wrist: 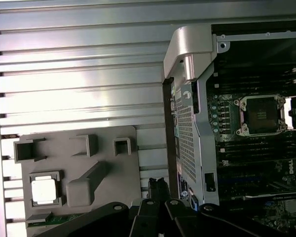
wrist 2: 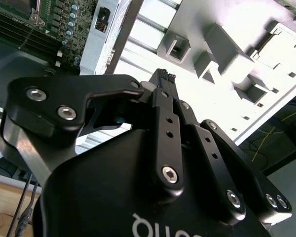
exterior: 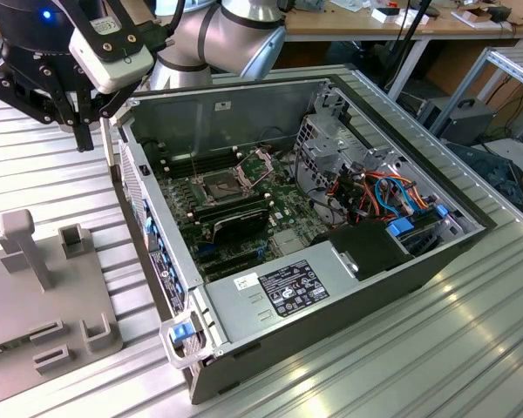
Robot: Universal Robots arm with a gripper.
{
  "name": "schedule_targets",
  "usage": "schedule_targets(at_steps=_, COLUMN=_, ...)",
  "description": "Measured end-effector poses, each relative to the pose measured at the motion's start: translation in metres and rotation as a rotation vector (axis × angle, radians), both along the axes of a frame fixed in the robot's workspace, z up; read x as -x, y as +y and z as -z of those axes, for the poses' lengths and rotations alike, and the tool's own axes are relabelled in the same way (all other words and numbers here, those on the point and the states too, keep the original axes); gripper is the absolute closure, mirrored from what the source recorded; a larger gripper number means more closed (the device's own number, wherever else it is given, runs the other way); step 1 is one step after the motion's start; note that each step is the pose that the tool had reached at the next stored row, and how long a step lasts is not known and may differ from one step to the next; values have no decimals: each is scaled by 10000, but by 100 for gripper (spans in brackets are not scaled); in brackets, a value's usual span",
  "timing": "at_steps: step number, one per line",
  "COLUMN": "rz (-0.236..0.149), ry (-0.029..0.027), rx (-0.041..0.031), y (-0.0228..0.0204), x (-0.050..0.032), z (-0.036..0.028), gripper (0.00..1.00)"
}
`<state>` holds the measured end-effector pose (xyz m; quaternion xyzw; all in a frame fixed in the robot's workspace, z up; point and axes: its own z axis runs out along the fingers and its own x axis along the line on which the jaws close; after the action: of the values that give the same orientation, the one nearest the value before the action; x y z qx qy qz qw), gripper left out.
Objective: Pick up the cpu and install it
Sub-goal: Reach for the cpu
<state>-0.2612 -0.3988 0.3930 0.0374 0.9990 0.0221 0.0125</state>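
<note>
Exterior view, left to right. The grey fixture plate (exterior: pixel 70 296) is at lower left. The gripper (exterior: pixel 80 131) hangs at upper left over the slatted table (exterior: pixel 349 366), fingers pointing down. The open PC case (exterior: pixel 244 104) is at centre with its empty cpu socket (exterior: pixel 222 185), frame flipped up, and the cable bundle (exterior: pixel 392 187) is at right.

In the first wrist view the cpu (wrist: pixel 43 190) lies flat in a square recess of the fixture plate (wrist: pixel 123 173), pale face up. The gripper (wrist: pixel 158 186) is at the plate's case-side edge, just beside the case wall (wrist: pixel 185 148). The fingers look clenched together with nothing between them, and the second wrist view shows the gripper (wrist 2: pixel 164 76) the same way.

Key relation: the cpu is well apart from the fingertips, across the plate on the side away from the case, with the plate's raised post (wrist: pixel 86 180) between them. The chip is square, so it has no long axis; its edges run parallel to the plate's. The socket (wrist: pixel 260 114) lies the opposite way, inside the case.
</note>
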Motion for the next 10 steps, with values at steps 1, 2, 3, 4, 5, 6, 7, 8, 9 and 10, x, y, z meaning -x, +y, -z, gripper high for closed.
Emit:
schedule_targets(at_steps=1, rz=0, ry=0, rx=0, y=0, x=0, z=0, gripper=89)
schedule_targets(at_steps=2, rz=0, ry=0, rx=0, y=0, x=0, z=0, gripper=89)
schedule_targets(at_steps=3, rz=0, ry=1, rx=0, y=0, x=0, z=0, gripper=89)
schedule_targets(at_steps=4, rz=1, ry=0, rx=0, y=0, x=2, z=0, gripper=89)
schedule_targets(at_steps=5, rz=0, ry=0, rx=0, y=0, x=20, z=0, gripper=89)
schedule_targets(at_steps=6, rz=0, ry=0, rx=0, y=0, x=43, z=0, gripper=89)
schedule_targets(at_steps=7, rz=0, ry=0, rx=0, y=0, x=92, z=0, gripper=89)
schedule_targets(at_steps=8, rz=0, ry=1, rx=0, y=0, x=111, z=0, gripper=89)
schedule_targets(at_steps=9, rz=0, ry=0, rx=0, y=0, x=116, z=0, gripper=89)
schedule_targets(at_steps=10, rz=0, ry=0, rx=0, y=0, x=121, z=0, gripper=89)
